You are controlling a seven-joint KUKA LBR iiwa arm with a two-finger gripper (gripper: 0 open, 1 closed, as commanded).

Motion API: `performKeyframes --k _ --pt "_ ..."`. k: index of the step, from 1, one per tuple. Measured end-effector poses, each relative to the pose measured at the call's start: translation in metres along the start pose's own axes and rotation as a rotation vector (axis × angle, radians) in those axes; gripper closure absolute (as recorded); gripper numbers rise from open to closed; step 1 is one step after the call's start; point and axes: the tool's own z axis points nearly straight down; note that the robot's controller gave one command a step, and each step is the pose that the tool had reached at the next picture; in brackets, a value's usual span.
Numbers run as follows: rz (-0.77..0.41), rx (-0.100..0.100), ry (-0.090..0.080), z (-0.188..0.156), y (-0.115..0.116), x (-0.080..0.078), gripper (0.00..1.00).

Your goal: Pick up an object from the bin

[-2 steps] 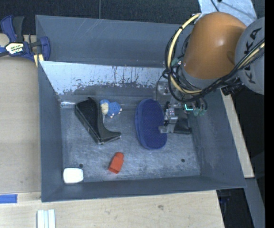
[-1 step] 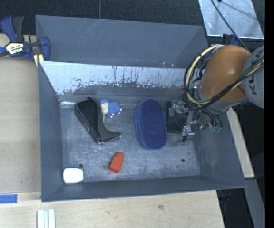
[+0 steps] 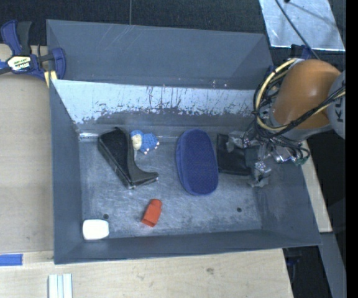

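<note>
Where the floor of the bin [image 3: 166, 67] meets its right wall, a flat black thing [image 3: 229, 162] lies. My pincer [image 3: 258, 166] sits low at its right edge. I cannot tell how far open it is, or whether it grips anything. Just left lies a dark blue oval pad [image 3: 196, 161]. Further left are a small blue-and-yellow toy [image 3: 143, 141] and a black L-shaped piece [image 3: 124, 157]. Nearer lie an orange-red plug [image 3: 151, 212] and, in the near left corner, a white block [image 3: 96, 229].

Front-right floor [image 3: 229, 207] free — blue oval pad [image 3: 196, 161] blocks centre.
</note>
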Motion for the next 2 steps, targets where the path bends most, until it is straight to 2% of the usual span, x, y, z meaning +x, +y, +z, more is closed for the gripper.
performKeyframes --k 1,2 --pt "0.001 0.001 -0.004 -0.002 0.001 -0.002 1.0" --pt "0.031 0.003 -0.007 -0.129 0.019 0.039 1.0"
